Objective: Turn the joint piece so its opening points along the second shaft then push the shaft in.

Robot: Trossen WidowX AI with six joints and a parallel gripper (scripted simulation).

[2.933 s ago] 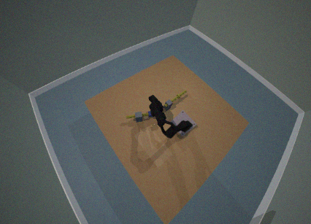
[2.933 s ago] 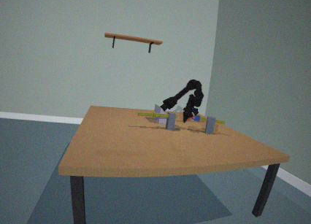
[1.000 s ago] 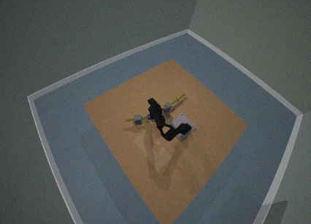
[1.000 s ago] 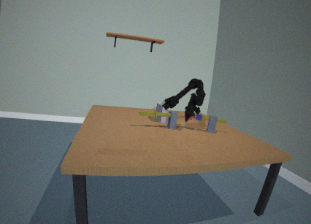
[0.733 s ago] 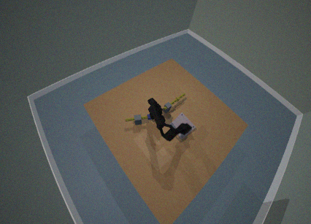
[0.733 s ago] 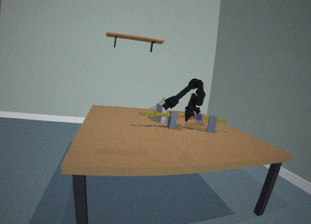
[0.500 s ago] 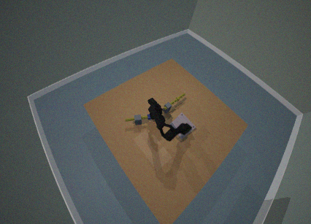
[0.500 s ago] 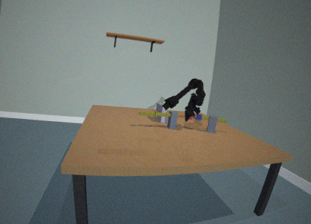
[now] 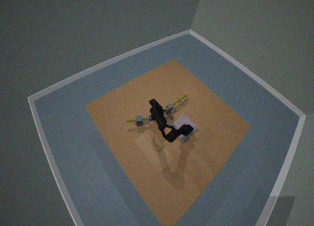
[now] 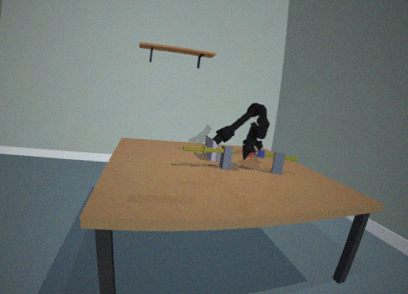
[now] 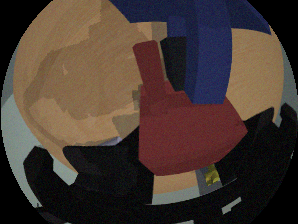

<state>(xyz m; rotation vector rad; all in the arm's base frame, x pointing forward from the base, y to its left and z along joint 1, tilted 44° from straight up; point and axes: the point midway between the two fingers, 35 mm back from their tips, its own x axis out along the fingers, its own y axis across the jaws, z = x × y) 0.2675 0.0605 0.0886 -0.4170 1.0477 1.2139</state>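
Claw (image 9: 158, 114) (image 10: 246, 153) (image 11: 173, 116) is clamped around the red joint piece (image 10: 251, 155) (image 11: 190, 135), fingers partway apart. That piece sits against the blue fork (image 9: 151, 118) (image 10: 260, 154) (image 11: 210, 55), between two grey blocks, one (image 9: 139, 121) (image 10: 278, 164) by the fork, the other (image 9: 169, 108) (image 10: 227, 158) carrying the second shaft (image 9: 180, 99) (image 10: 193, 148). Whether its opening lines up, I cannot tell.

In the middle there is a red joint piece (image 11: 192, 135), between black gripper (image 11: 173, 116) fingers; blue part (image 11: 209, 55) stands at upper right.
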